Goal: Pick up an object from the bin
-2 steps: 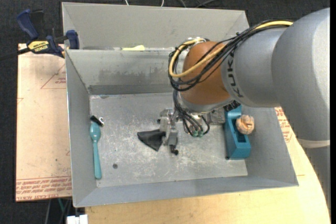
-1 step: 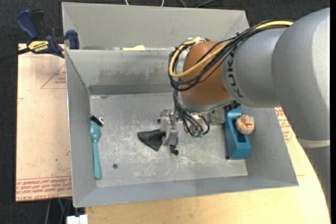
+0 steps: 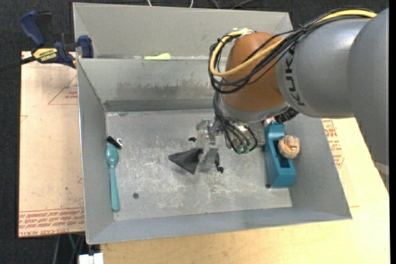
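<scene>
The gripper (image 3: 209, 148) sits low in the grey metal bin (image 3: 154, 188), just beside the right end of a dark wedge-shaped piece (image 3: 185, 161) (whether it is open or holds anything, I cannot tell), so it should probably centre over that wedge before lifting.

Blue dispenser (image 3: 281, 170), right side of the bin, right of the gripper.
</scene>
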`<state>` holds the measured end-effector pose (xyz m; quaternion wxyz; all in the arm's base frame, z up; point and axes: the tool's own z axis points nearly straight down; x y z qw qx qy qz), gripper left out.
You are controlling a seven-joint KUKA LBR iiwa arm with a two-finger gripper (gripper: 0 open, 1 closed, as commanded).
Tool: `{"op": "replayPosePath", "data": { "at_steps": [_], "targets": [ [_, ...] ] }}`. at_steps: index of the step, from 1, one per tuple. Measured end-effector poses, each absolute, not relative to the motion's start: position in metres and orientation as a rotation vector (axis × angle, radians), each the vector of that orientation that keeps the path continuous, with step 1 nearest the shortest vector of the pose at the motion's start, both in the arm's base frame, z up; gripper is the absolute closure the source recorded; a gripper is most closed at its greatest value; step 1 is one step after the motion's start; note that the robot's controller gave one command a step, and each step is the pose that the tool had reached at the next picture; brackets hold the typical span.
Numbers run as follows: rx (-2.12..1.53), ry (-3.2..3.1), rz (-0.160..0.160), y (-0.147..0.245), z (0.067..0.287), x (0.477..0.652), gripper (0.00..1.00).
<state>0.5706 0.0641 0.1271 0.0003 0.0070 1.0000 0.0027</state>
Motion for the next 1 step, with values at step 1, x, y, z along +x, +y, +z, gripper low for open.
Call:
{"op": "replayPosePath", "data": {
  "at_steps": [1],
  "targets": [
    [-0.112,3.137,0.008,0.0737,0.2033,0.5808,1.0]
  ]
}}
